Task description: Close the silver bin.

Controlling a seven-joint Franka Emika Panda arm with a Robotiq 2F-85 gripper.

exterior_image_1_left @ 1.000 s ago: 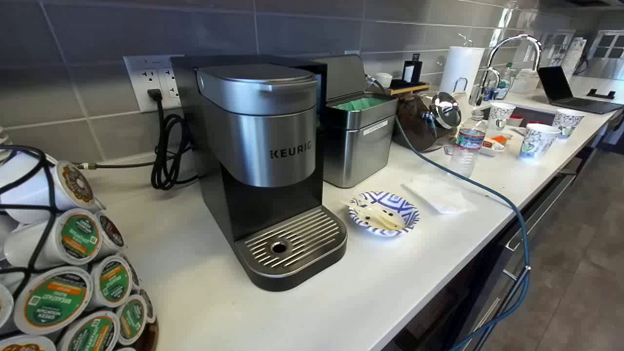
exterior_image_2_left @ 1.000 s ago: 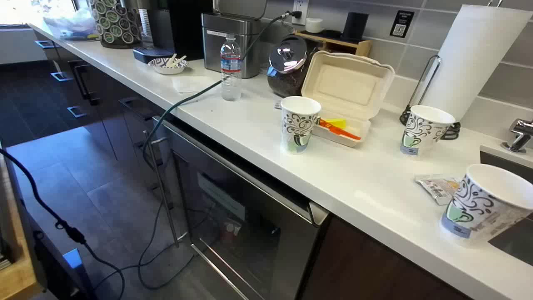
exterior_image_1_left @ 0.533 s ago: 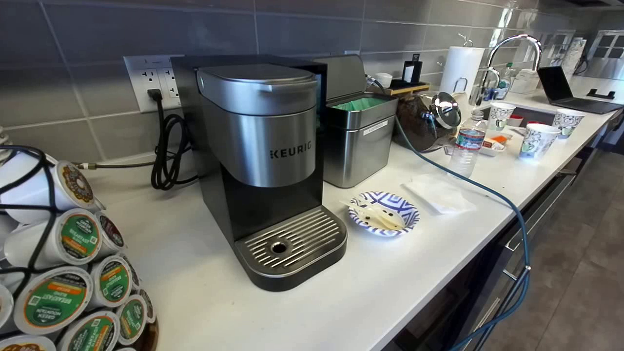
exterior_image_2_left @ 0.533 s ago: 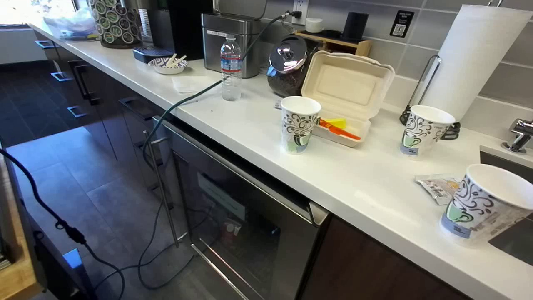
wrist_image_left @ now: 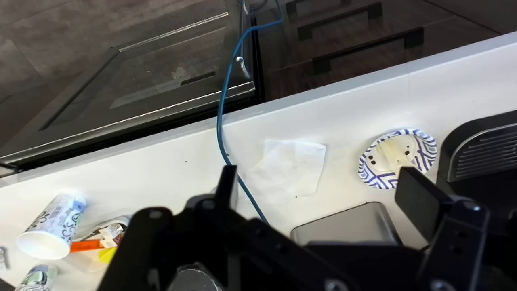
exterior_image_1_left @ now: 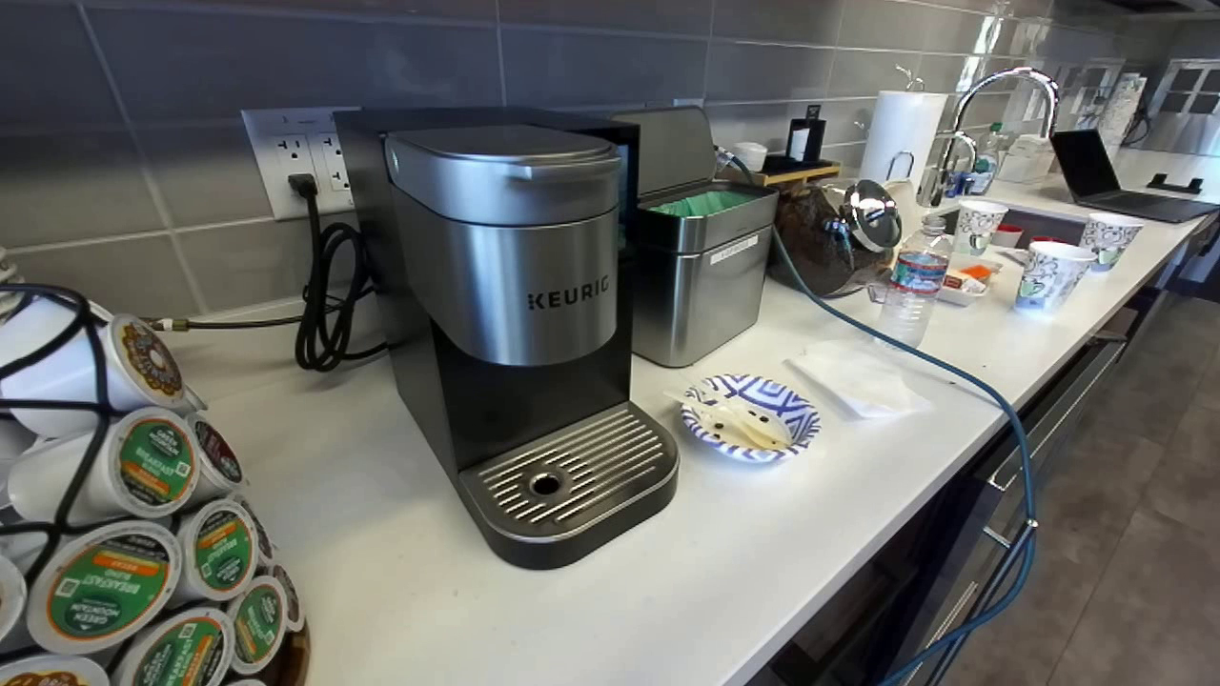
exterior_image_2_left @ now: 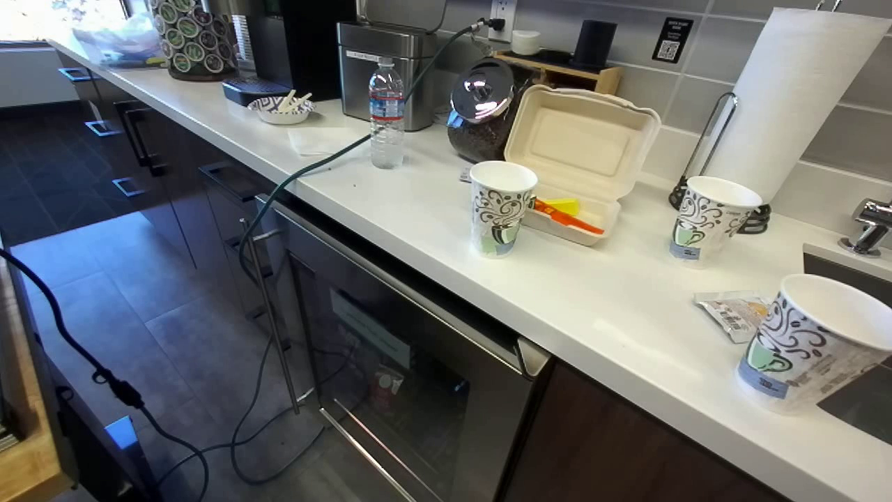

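Note:
The silver bin (exterior_image_1_left: 710, 286) stands on the counter beside the Keurig coffee maker (exterior_image_1_left: 562, 286), in an exterior view. Its lid (exterior_image_1_left: 675, 148) is raised upright toward the wall, and a green liner (exterior_image_1_left: 703, 203) shows inside. The silver bin (exterior_image_2_left: 359, 77) also shows in an exterior view, partly behind a water bottle. My gripper (wrist_image_left: 319, 180) shows only in the wrist view. It is open, with its fingers wide apart and nothing between them. There the silver bin (wrist_image_left: 347, 224) appears below and between the fingers, partly hidden by the gripper's body. The arm is out of both exterior views.
A water bottle (exterior_image_2_left: 387, 143) and a blue cable (exterior_image_1_left: 886, 338) are near the bin's front. A patterned bowl (exterior_image_1_left: 751, 419) and a napkin (exterior_image_1_left: 858, 381) lie before it. A dark jar (exterior_image_1_left: 824, 243) stands beside it. Paper cups (exterior_image_2_left: 502, 209) and a takeout box (exterior_image_2_left: 582, 146) are farther along.

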